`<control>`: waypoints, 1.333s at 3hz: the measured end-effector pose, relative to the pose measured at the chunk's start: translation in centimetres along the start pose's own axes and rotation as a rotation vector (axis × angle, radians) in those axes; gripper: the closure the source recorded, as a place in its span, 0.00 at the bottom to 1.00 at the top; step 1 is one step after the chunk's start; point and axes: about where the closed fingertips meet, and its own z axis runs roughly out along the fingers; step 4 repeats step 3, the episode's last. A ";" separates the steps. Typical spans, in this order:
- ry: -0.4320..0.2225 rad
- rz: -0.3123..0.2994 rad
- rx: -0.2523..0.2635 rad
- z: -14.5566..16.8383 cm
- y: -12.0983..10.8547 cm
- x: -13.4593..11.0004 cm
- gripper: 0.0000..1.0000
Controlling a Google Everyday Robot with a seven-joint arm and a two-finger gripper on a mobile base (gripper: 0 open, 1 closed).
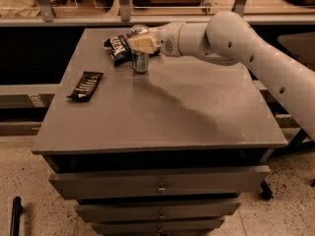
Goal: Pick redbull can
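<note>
camera view: the redbull can (140, 63) stands upright on the grey table (197, 102), towards the far edge and left of the middle. the gripper (141, 44) sits right over the can's upper part and hides part of it; whether it is clamped on the can or apart, i cannot tell. the white arm (236, 33) reaches in from the right, low across the far side of the table. a dark blue snack bag (118, 45) with white letters lies just beside the can, to the left and behind it, crowding that side. a flat black wrapper (86, 85) lies well apart near the left edge. drawers (160, 181) sit under the tabletop.
</note>
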 end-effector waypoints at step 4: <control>-0.154 0.058 -0.021 -3.8 0.1 -4.7 1.00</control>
